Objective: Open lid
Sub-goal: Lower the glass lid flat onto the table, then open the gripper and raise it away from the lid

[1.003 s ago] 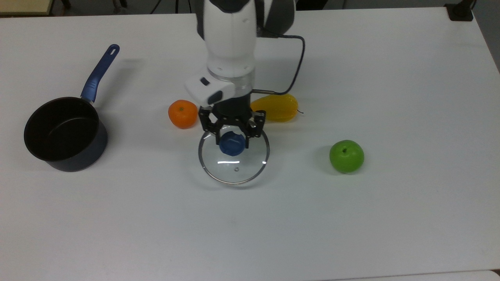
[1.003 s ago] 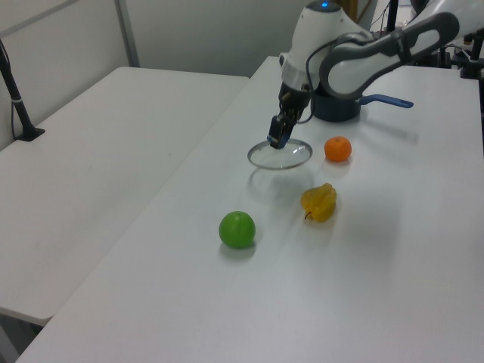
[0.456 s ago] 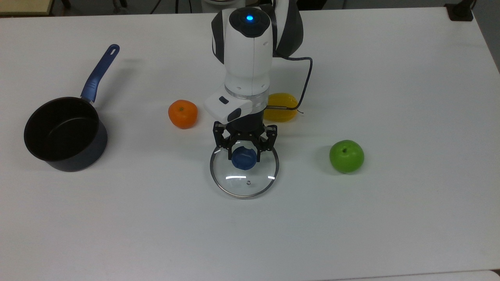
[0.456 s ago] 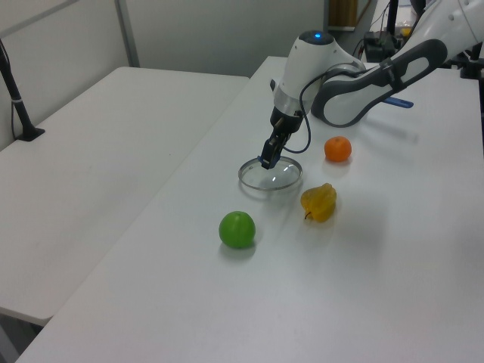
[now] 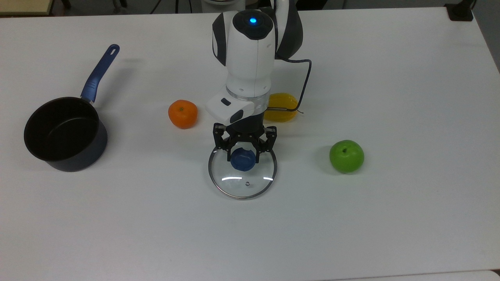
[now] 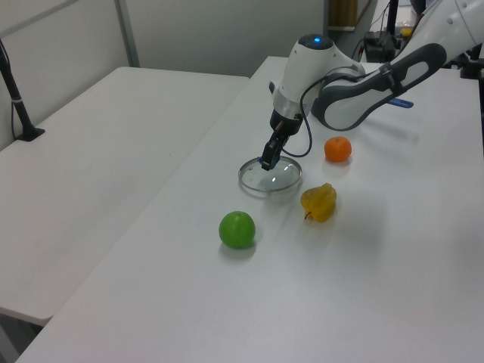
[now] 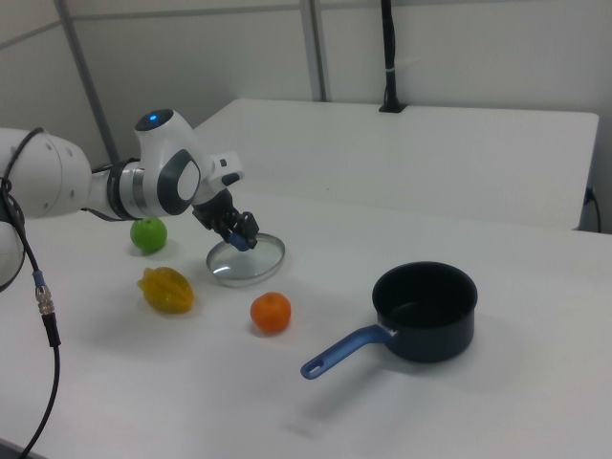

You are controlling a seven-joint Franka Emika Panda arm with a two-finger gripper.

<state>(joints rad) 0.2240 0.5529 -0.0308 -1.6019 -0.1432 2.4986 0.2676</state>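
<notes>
The lid is a clear glass disc with a metal rim and a blue knob. It lies flat, low over the white table, between the orange and the green apple. My gripper points down at it, its black fingers shut on either side of the knob. The left view shows the lid under the gripper, and in the right view the lid is under the gripper. The dark saucepan stands open at the top view's far left, well apart from the lid.
An orange sits at the top view's left of the gripper. A yellow fruit lies behind the arm, and a green apple is at the top view's right. The saucepan's blue handle points toward the back of the white table.
The gripper carried the lid toward the top view's right and bottom, away from the orange. In the last half second it barely shifted, slightly toward the top view's left.
</notes>
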